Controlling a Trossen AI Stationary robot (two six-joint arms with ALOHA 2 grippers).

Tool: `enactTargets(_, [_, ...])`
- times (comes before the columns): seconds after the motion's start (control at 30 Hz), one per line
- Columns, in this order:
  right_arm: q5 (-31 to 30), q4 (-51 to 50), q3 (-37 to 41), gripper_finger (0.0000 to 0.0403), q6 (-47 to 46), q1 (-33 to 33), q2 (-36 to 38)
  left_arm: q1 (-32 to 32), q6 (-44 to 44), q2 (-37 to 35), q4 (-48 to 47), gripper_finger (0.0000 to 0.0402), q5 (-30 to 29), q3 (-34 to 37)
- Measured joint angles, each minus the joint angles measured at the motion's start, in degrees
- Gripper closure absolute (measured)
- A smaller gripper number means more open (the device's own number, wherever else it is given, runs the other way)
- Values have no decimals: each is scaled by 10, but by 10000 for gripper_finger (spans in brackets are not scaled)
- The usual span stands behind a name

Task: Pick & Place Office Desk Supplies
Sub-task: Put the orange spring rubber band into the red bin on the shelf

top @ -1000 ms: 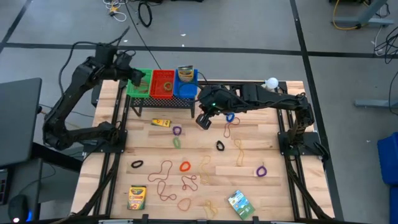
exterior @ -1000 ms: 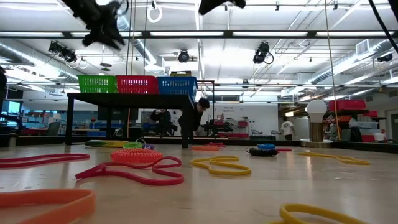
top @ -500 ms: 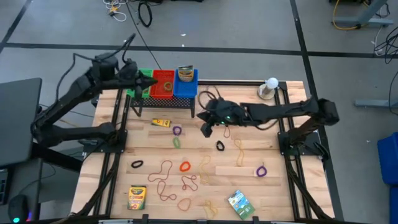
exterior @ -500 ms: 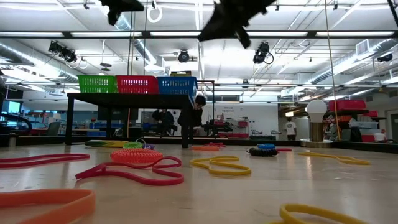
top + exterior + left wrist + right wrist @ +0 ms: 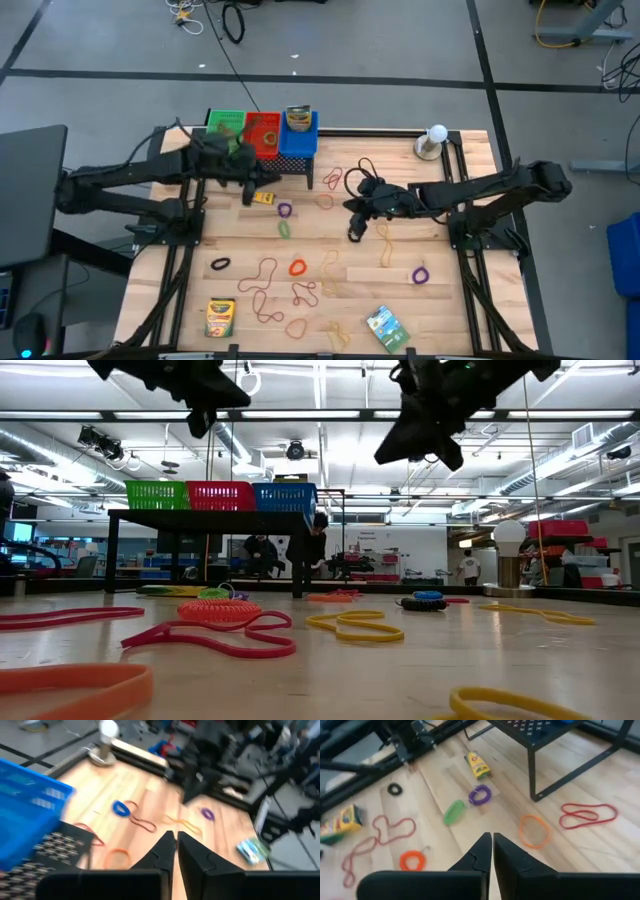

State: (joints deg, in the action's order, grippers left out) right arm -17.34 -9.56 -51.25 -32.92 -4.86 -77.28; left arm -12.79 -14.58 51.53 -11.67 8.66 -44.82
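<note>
Rubber bands of many colours lie scattered on the wooden table point(image 5: 420, 200): a purple one point(image 5: 480, 795), a green one point(image 5: 454, 811), an orange one point(image 5: 535, 830) and a red one point(image 5: 587, 815). One small crayon box point(image 5: 260, 198) lies in front of the rack, another point(image 5: 219, 317) at the near left. A green packet point(image 5: 385, 327) rests near the front edge. My left gripper point(image 5: 175, 837) hovers shut by the rack's front, close to the small crayon box. Over the table's middle, my right gripper point(image 5: 491, 837) hangs shut. Neither holds anything.
A black wire-mesh rack point(image 5: 262, 160) at the far left carries green point(image 5: 224, 122), red point(image 5: 262, 132) and blue point(image 5: 298, 135) baskets; a crayon box stands in the blue one. A white ball on a round base point(image 5: 436, 135) stands at the far right.
My left gripper has swung from above the green basket toward the table's right and near side, sinking to the rack's front. My right gripper has come down and moved toward the near edge, away from the rack. Nothing on the table has moved.
</note>
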Motion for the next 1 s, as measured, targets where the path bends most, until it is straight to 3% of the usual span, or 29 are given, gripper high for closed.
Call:
enactTargets(0.13, [9, -41, 4, 396, 70, 13, 21, 92, -39, 20, -47, 396, -114, -1])
enactTargets(0.27, [48, -76, 4, 394, 125, 38, 35, 197, -167, 54, -112, 396, -241, -1])
enactTargets(0.37, [54, -103, 5, 394, 169, 47, 40, 271, -244, 92, -125, 396, -291, -1])
enactTargets(0.53, [65, -125, 5, 399, 202, 54, 39, 361, -410, 184, -137, 395, -326, -9])
enactTargets(0.7, [88, -124, 5, 394, 236, 54, 39, 414, -495, 287, -153, 394, -326, -61])
enactTargets(1.0, [88, -125, 4, 398, 258, 54, 39, 397, -536, 441, -150, 320, -301, -139])
